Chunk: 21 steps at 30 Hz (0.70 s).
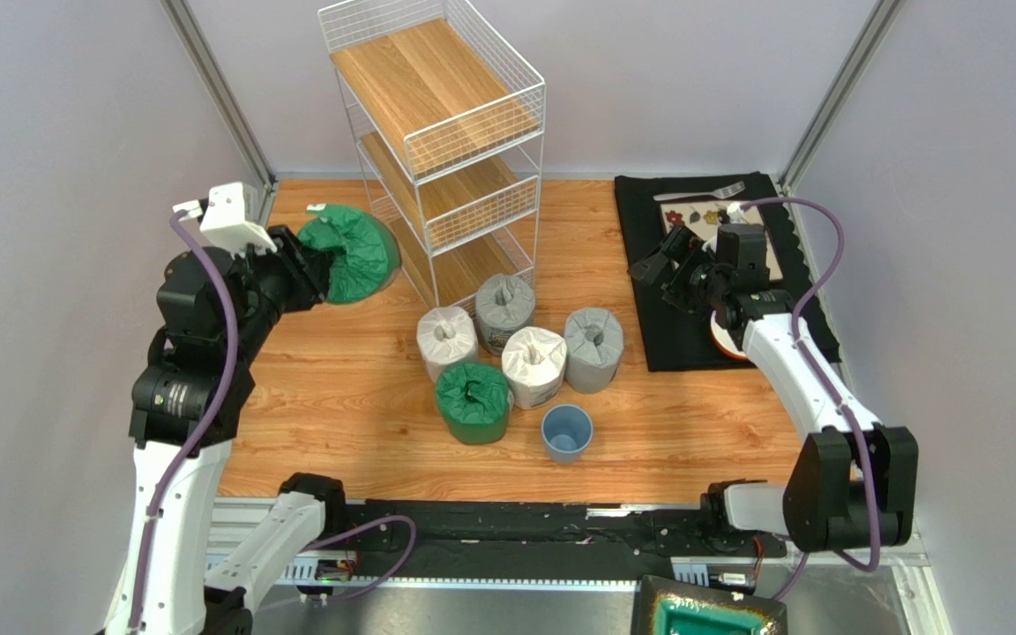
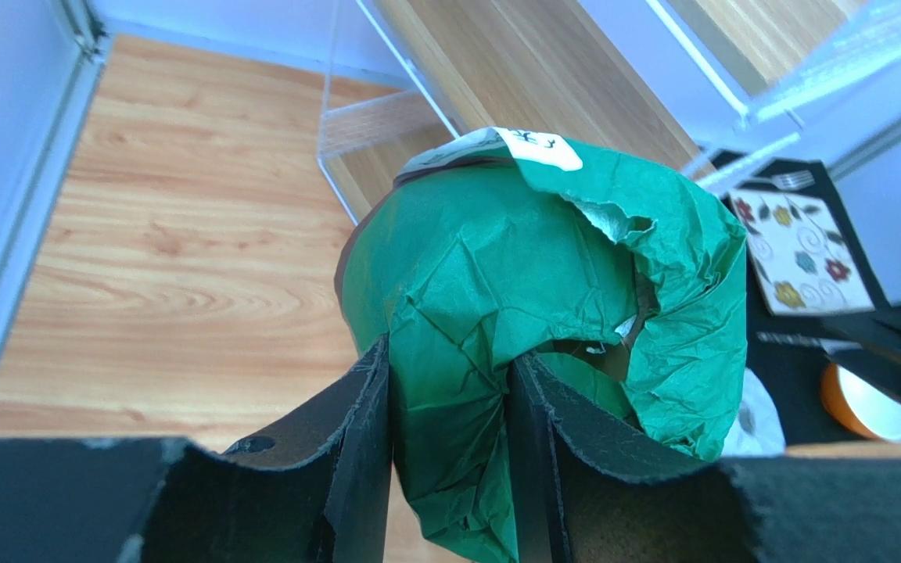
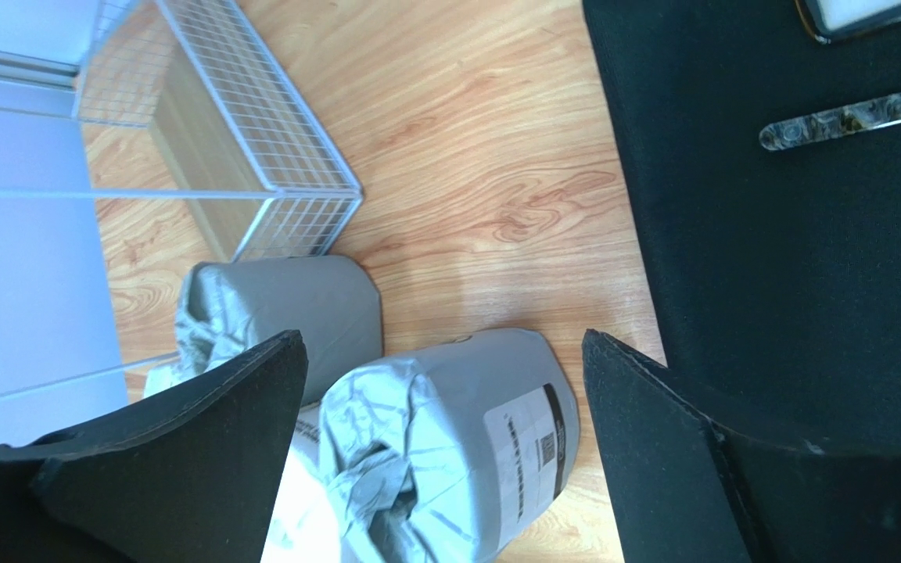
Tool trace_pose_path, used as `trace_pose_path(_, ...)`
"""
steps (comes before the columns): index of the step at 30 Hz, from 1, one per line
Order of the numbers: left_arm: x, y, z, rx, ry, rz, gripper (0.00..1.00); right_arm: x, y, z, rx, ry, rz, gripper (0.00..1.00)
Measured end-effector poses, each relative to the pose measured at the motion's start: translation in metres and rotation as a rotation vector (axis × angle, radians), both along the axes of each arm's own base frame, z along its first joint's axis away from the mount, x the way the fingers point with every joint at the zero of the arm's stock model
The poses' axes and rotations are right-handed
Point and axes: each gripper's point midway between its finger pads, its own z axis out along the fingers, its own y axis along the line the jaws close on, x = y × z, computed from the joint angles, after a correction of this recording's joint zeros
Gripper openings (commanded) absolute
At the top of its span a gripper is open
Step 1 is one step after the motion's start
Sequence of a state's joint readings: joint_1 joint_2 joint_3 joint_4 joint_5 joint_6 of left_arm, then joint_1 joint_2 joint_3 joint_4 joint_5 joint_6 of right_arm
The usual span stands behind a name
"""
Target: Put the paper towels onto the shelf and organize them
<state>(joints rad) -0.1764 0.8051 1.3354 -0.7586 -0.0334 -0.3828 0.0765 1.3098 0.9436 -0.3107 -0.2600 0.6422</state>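
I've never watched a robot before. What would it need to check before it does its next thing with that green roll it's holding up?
1. Grip: the left gripper is shut on the green roll, pinching its wrapper: ok.
2. Roll is off the table, hanging left of the shelf: ok.
3. Room on the shelf: top plank bare, lower tiers partly hidden: cannot tell.
4. Right gripper is open, over by the black mat, away from the shelf: ok.
5. Grey roll stands close to the shelf's foot and may crowd the bottom tier: cannot tell.
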Motion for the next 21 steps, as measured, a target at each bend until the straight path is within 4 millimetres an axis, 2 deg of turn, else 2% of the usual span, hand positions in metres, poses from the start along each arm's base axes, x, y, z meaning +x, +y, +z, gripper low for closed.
trace_pose_path(5,0.028,0.005,0.024,0.034,-0.061,0.043,0.37,-0.012,-0.002,0.023,-0.025,-0.054,0.013,0.92)
trace_pose_path(12,0.068,0.004,0.082,0.037,-0.230,0.068,0.36,-0.017,-0.001,0.034,-0.021,-0.085,0.025,0.92)
trace_pose_path(16,0.079,0.005,0.118,0.038,-0.334,0.081,0.34,-0.019,0.000,0.037,-0.019,-0.093,0.028,0.92)
trace_pose_path(21,0.081,0.011,0.152,0.048,-0.458,0.117,0.34,-0.020,0.000,0.037,-0.020,-0.092,0.028,0.92)
